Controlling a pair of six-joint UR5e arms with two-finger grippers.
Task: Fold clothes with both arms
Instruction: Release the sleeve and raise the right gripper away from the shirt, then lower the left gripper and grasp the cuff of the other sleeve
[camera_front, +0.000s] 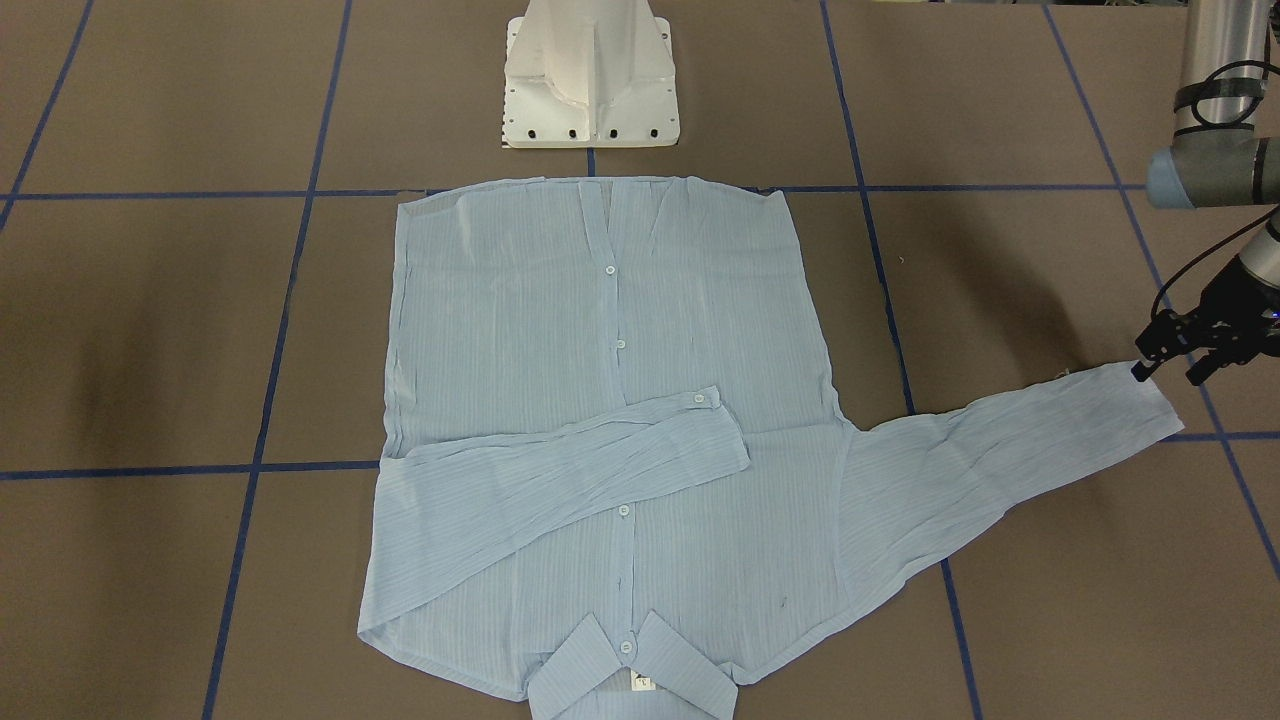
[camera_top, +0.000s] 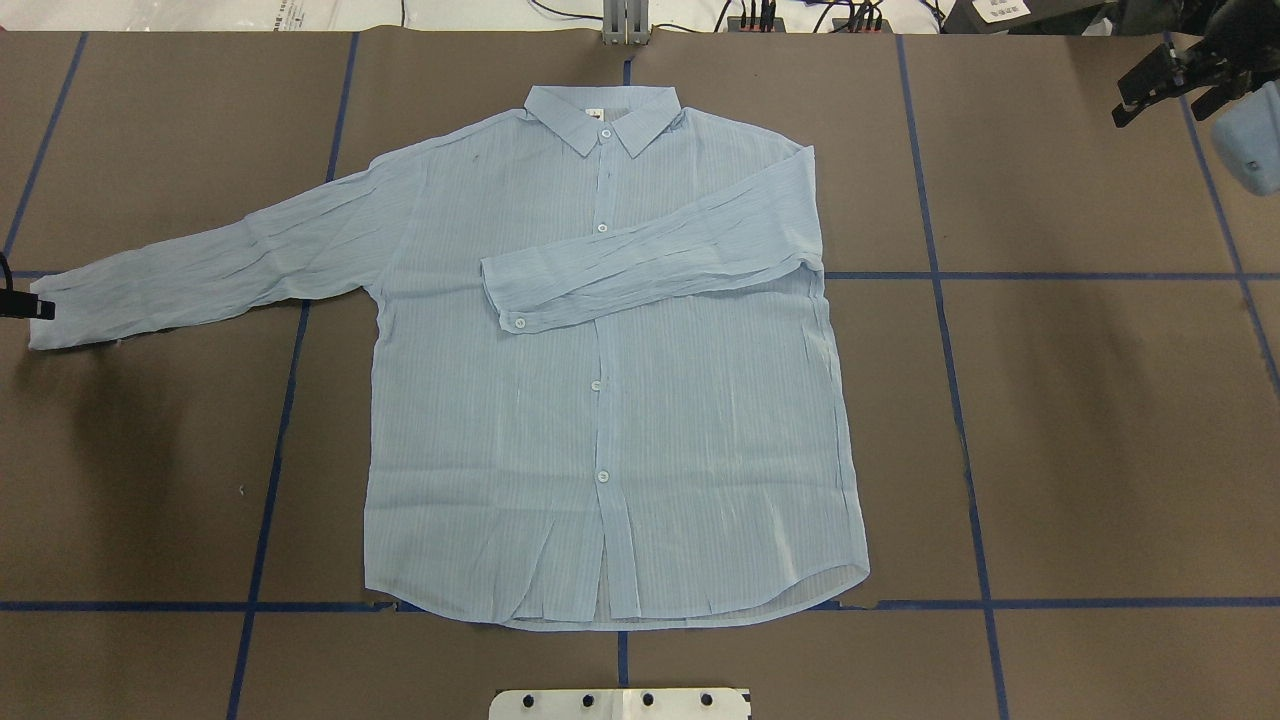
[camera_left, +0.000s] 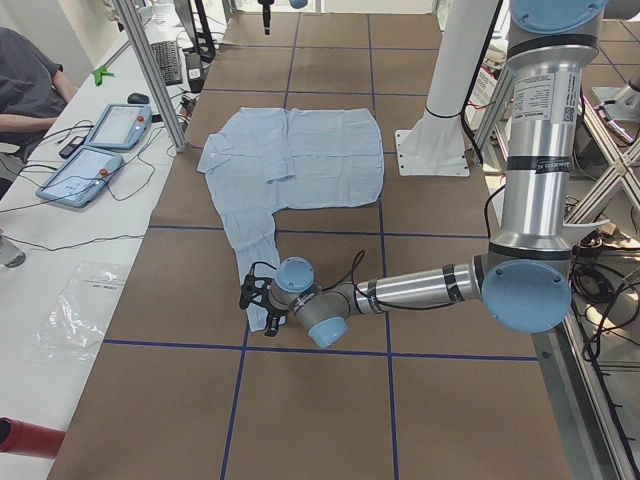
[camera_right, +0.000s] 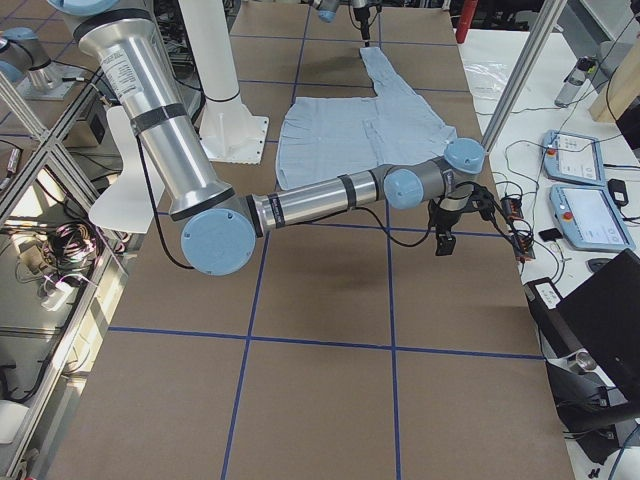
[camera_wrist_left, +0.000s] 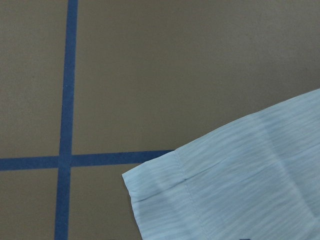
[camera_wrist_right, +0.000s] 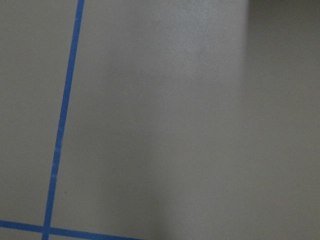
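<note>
The light-blue striped shirt (camera_top: 600, 420) lies flat, buttoned, with its collar (camera_top: 605, 115) at the far edge. One sleeve (camera_top: 650, 260) is folded across the chest. The other sleeve (camera_top: 200, 270) stretches out flat to my left, its cuff (camera_front: 1140, 400) on the table. My left gripper (camera_front: 1168, 375) is open and empty, low over the end of that cuff. The cuff corner (camera_wrist_left: 200, 190) shows in the left wrist view without fingers. My right gripper (camera_top: 1160, 100) is open and empty, held above the bare table far right of the shirt.
The white pedestal base (camera_front: 590, 80) stands at the shirt's hem side. Blue tape lines (camera_top: 950, 350) grid the brown table. A side desk with tablets (camera_left: 100, 150) and a seated person (camera_left: 30, 90) lie beyond the collar edge, behind metal frame posts (camera_left: 150, 70).
</note>
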